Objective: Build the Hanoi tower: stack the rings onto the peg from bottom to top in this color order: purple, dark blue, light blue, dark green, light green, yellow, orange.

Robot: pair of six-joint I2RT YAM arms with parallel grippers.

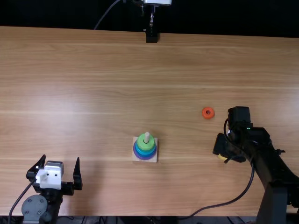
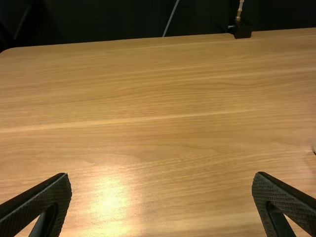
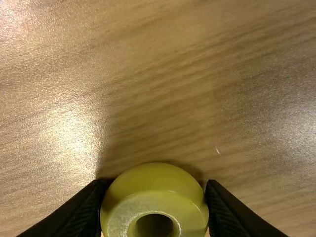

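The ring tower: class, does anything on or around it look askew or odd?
Nothing stands out. The rings sit level around the peg, narrowing from purple up to green. The orange ring lies flat; the yellow ring is between the right gripper's fingers.

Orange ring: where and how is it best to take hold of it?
Probably across its round outer rim, coming from above, one finger on each side. The orange ring lies flat with its hole facing up, and nothing touches it.
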